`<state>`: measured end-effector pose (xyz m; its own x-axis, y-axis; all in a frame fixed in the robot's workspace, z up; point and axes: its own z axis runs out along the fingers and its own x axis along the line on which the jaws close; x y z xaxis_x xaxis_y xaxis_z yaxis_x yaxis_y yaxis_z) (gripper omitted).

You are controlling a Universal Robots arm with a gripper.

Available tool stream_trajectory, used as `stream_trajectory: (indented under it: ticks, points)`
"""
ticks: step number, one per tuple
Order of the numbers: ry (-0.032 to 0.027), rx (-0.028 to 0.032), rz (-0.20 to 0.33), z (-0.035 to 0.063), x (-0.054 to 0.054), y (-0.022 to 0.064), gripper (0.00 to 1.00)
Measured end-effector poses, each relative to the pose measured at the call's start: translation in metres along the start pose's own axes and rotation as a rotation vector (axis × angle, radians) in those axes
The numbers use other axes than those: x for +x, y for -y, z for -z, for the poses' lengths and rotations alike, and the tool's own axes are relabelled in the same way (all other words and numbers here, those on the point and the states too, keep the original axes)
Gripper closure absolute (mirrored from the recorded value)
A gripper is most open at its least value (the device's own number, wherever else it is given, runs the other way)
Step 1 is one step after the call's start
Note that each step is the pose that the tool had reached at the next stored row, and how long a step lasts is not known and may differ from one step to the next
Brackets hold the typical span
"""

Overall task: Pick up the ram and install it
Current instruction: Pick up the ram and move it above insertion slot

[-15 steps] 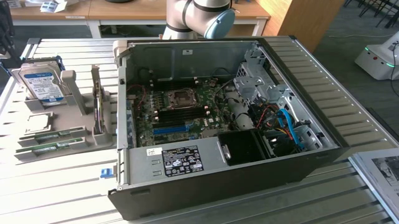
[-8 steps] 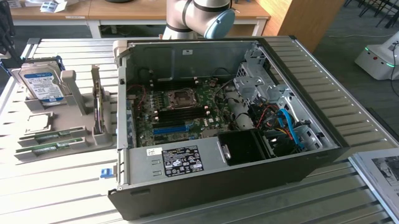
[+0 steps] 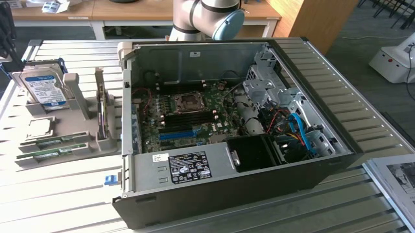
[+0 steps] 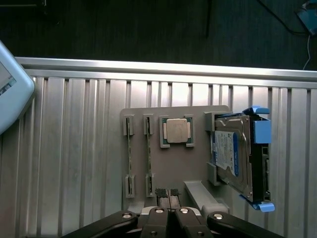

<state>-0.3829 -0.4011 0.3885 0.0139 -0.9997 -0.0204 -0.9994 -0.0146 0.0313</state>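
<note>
In the wrist view the gripper (image 4: 167, 194) is nearest, fingertips pressed together, over the near edge of a grey holder (image 4: 194, 163). The holder carries two ram sticks (image 4: 130, 153), one processor chip (image 4: 177, 130) and one hard drive (image 4: 237, 158). The sticks stand on edge, parallel and just apart. Their long axes run from the gripper's side toward the far rail (image 4: 163, 63) of the slatted surface (image 4: 74, 163), which lies bare beside the holder. In the exterior view the sticks (image 3: 55, 141) sit at the lower left, long axes across the frame, rising slightly rightward. One open computer case (image 3: 227, 187) stands just beside the holder, filling the centre. The arm (image 3: 207, 17) is at top centre.
</note>
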Motion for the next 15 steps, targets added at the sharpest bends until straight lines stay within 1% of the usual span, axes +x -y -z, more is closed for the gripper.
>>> stream_trajectory:
  ticks: [7,15]
  points:
    - [0.0002,0.0003,0.0,-0.0024,0.0,0.0,0.9]
    - [0.0001,0.0001,0.0,-0.0136,0.0,0.0004,0.9]
